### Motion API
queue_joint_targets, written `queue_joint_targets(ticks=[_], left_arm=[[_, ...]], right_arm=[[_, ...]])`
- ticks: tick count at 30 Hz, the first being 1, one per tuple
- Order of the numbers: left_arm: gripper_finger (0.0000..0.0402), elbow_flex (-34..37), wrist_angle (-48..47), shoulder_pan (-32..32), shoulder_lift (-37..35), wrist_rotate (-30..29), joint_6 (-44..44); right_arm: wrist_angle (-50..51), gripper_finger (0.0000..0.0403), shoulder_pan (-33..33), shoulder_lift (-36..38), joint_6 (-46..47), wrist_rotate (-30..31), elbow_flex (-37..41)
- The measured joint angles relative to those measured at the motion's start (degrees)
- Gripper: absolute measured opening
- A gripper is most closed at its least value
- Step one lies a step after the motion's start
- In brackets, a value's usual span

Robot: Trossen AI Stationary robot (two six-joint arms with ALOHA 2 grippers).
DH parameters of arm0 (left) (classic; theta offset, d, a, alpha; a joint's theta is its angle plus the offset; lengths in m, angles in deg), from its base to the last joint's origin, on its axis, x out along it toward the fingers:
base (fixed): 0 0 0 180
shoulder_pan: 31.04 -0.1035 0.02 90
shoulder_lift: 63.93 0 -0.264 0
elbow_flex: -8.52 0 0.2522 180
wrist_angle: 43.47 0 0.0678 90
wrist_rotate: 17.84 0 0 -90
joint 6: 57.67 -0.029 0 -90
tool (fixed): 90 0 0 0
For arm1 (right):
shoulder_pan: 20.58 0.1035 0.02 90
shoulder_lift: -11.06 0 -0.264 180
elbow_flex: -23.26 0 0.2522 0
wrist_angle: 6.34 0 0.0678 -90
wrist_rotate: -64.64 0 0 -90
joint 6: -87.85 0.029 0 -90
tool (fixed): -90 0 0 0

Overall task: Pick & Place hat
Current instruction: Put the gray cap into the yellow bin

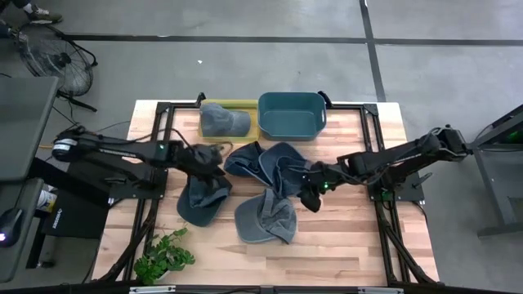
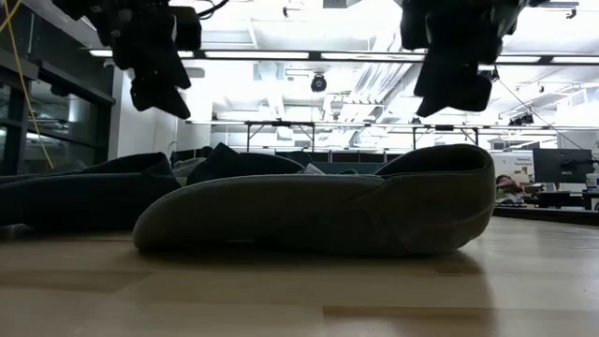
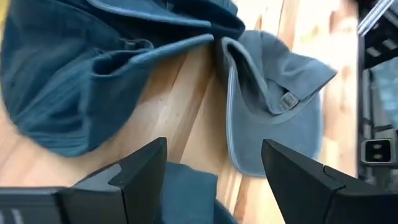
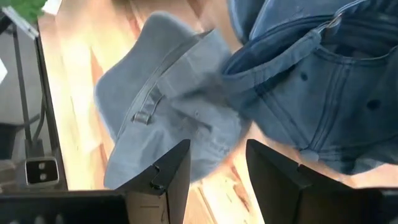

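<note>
While both hover above hats (image 1: 270,184), left hand (image 1: 214,161) spread, right hand (image 1: 310,196) spread

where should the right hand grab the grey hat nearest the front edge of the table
Probably by its raised back rim beside the strap buckle, coming straight down. The grey hat lies flat and touching the blue pile, and the open right hand hovers beside it.

Hats crowd the middle of our worktop (image 1: 351,237)

We see bare wood open along the near edge and right side; the hat pile (image 1: 265,163) fills the centre between our left pincer (image 1: 214,170) and right pincer (image 1: 309,194), while the yellow tray (image 1: 245,104) and teal bin (image 1: 292,114) block the far edge, and a plant (image 1: 163,257) stands at the near-left corner.
</note>
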Motion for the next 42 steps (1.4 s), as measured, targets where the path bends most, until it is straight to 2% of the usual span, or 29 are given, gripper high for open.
queue_joint_targets(ticks=[8, 14, 20, 25, 36, 42], left_arm=[[0.0259, 0.02, 9.38, 5.57, 12.77, -3.92, 2.27], [0.0259, 0.02, 14.86, 5.77, 20.74, -3.93, 3.47], [0.0259, 0.0, 18.92, 5.77, 25.65, -3.36, 3.27], [0.0259, 0.0, 21.52, 5.75, 27.14, 1.15, 2.4], [0.0259, 0.02, 23.95, 5.73, 27.99, 4.47, 1.31], [0.0218, 0.02, 25.36, 5.73, 27.99, 5.06, 1.5]], right_arm=[[4.03, 0.0149, 2.2, 0.01, -1.65, 1.61, 0.0], [5.08, 0.0149, 2.73, 0.01, -1.7, 2.44, 0.0], [5.04, 0.0149, 2.71, 0.01, -2.11, 2.58, 0.0], [4.97, 0.0149, 2.71, 0.01, -2.11, 2.59, 0.0], [4.88, 0.0149, 2.71, 0.01, -2.11, 3.26, 0.0], [4.7, 0.0149, 2.71, 0.01, -2.11, 3.26, 0.0]])
